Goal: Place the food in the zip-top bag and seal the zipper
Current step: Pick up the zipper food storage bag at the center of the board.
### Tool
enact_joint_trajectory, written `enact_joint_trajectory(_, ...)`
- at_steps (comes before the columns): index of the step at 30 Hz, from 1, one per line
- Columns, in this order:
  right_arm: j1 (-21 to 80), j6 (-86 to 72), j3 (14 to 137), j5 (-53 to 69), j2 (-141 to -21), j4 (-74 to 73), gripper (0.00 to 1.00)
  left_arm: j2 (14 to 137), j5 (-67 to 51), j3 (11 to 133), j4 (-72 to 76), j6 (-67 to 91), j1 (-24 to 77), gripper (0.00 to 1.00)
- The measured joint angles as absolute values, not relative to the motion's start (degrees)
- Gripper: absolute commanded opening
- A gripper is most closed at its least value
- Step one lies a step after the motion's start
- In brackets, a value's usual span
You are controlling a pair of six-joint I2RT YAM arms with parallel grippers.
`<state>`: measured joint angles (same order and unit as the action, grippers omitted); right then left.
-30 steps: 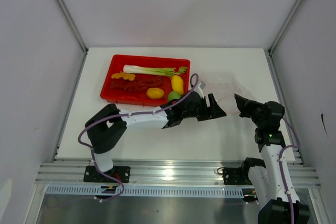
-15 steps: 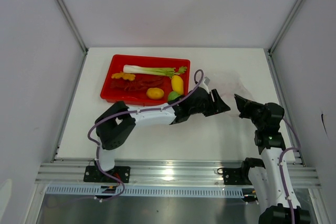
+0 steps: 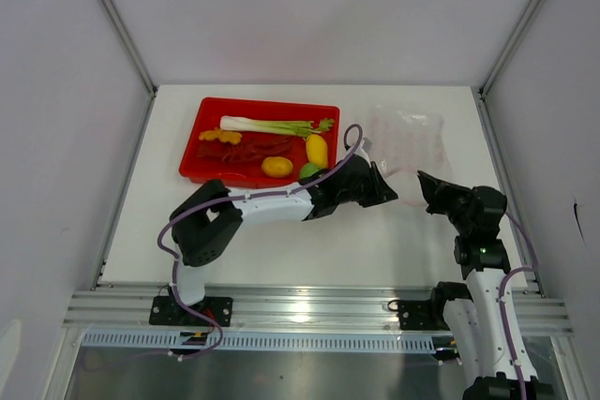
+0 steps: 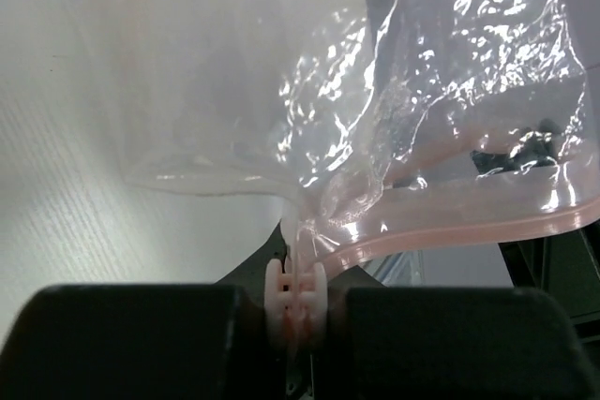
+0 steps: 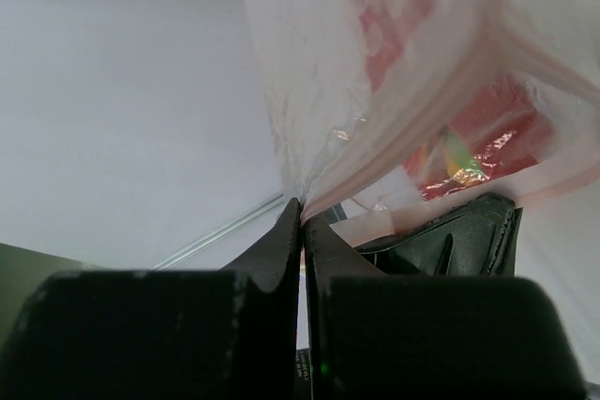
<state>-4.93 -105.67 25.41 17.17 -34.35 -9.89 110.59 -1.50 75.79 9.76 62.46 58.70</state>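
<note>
Now left claw (image 4: 296,295) and right claw (image 5: 302,224) each clamping tight onto zipper (image 4: 450,231), stretching zip-top bag (image 3: 406,136) mouth between them, likely readying for food (image 3: 277,167).

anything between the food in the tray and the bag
The left end effector and its purple cable sit in the gap between the red tray holding the food and the zip-top bag. Both it and the right end effector pinch the bag's zipper.

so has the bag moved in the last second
Yes. The zip-top bag has spread farther back, its top now nearly level with the red tray's far rim.
</note>
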Motion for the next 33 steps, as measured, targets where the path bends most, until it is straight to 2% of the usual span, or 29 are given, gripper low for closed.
enact_joint_trajectory(2, -5.0, -104.4, 25.4, 17.4, -34.4, -10.1, 0.03, 110.6, -1.5, 75.8, 9.1, 61.6, 58.5, 0.00)
enact_joint_trajectory(3, -5.1, -103.0, 25.4, 17.9, -34.9, -10.1, 0.08, 110.6, -1.7, 75.8, 8.7, 60.7, 58.3, 0.01)
enact_joint_trajectory(4, -5.3, -101.3, 25.4, 18.7, -35.6, -10.2, 0.28, 110.5, -2.1, 75.8, 8.2, 59.7, 58.1, 0.01)
enact_joint_trajectory(6, -5.9, -96.1, 26.3, 20.7, -37.9, -11.3, 0.39, 110.0, -3.8, 75.8, 6.4, 57.8, 57.4, 0.01)
enact_joint_trajectory(7, -6.0, -92.5, 27.3, 21.8, -39.6, -12.3, 0.48, 109.6, -5.1, 75.8, 5.3, 56.8, 56.9, 0.01)
enact_joint_trajectory(11, -6.1, -75.4, 35.5, 24.1, -47.6, -20.1, 0.59, 107.6, -9.3, 75.9, 0.4, 51.2, 54.8, 0.01)
enact_joint_trajectory(12, -5.8, -70.5, 37.8, 24.3, -48.8, -22.2, 0.67, 107.2, -10.2, 76.4, -2.1, 49.4, 54.3, 0.01)
enact_joint_trajectory(13, -5.4, -66.2, 39.9, 24.3, -49.3, -24.3, 0.70, 107.1, -11.0, 77.0, -3.7, 48.2, 53.9, 0.01)
enact_joint_trajectory(15, -4.5, -58.2, 43.2, 24.1, -49.1, -27.4, 0.72, 107.1, -12.7, 78.8, -7.5, 45.4, 53.1, 0.01)
enact_joint_trajectory(21, 1.3, -38.5, 50.5, 23.0, -47.7, -36.7, 0.70, 107.1, -16.0, 83.7, -17.6, 37.3, 51.6, 0.01)
enact_joint_trajectory(25, 10.1, -30.7, 53.3, 21.5, -48.5, -42.3, 0.69, 107.0, -17.5, 85.4, -21.9, 33.7, 51.0, 0.01)
enact_joint_trajectory(30, 26.7, -25.1, 58.1, 10.1, -50.0, -47.7, 0.68, 107.0, -21.5, 86.7, -25.8, 30.8, 49.8, 0.00)
enact_joint_trajectory(33, 35.3, -22.4, 62.3, -1.1, -53.3, -50.0, 0.67, 107.0, -23.7, 87.1, -27.3, 29.5, 49.1, 0.01)
